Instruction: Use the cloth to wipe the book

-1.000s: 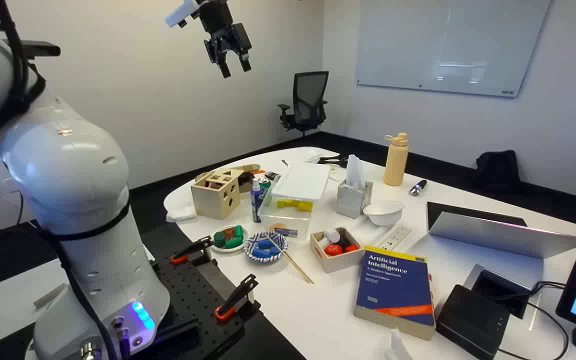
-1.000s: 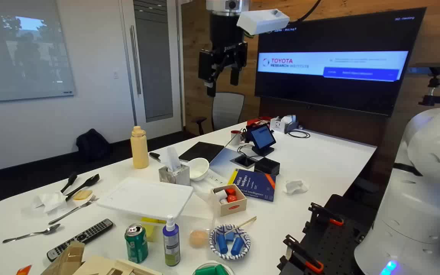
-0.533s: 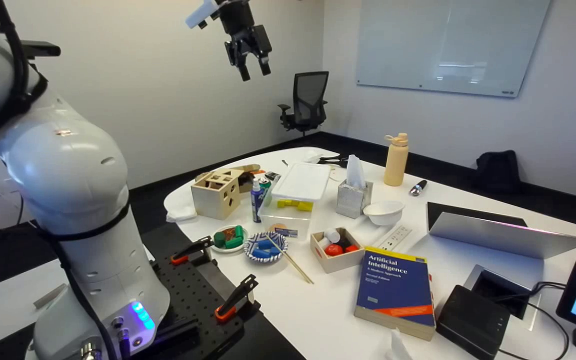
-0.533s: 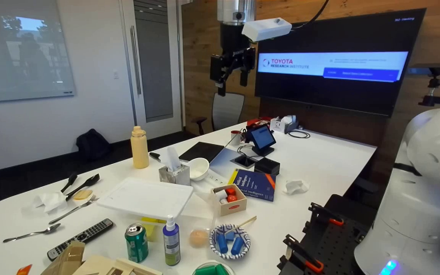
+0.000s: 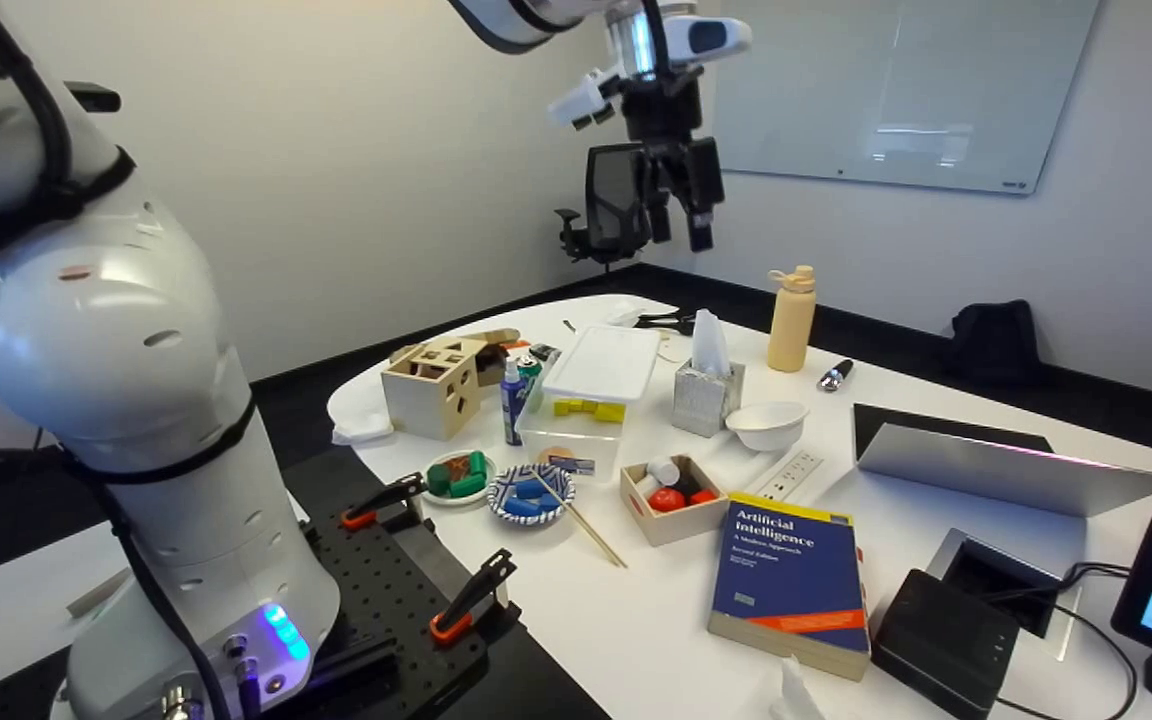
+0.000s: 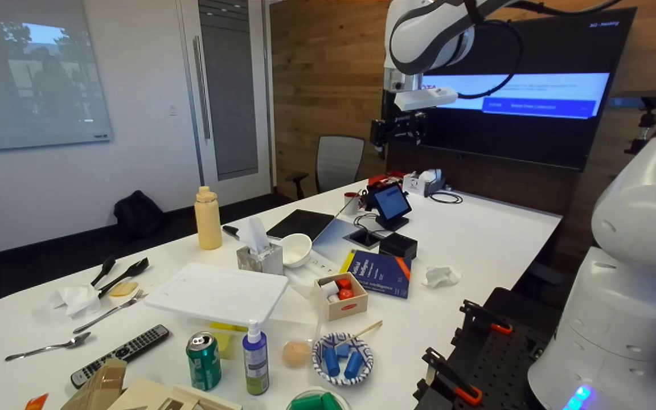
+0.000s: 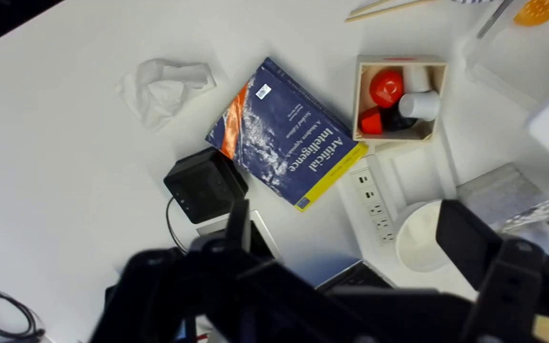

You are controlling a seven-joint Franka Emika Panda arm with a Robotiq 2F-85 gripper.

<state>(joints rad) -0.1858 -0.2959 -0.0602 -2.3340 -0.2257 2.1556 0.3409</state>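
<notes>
Gripper (image 5: 681, 235): I held it above the table (image 7: 84, 166), fingers (image 7: 467, 245) spread apart, released.
Artificial Intelligence book (image 7: 281, 131): lay cover-up on the table.
Cloth (image 7: 165, 93): white, crumpled, tissue-like, near the book's orange-band end, apart.
Around the book: wooden box (image 5: 684, 522) crowded one corner, black box (image 7: 205, 183) another; power strip (image 7: 374, 205) ran by the yellow edge, white bowl (image 7: 422, 238) and tissue box (image 7: 498, 190) beyond.
</notes>
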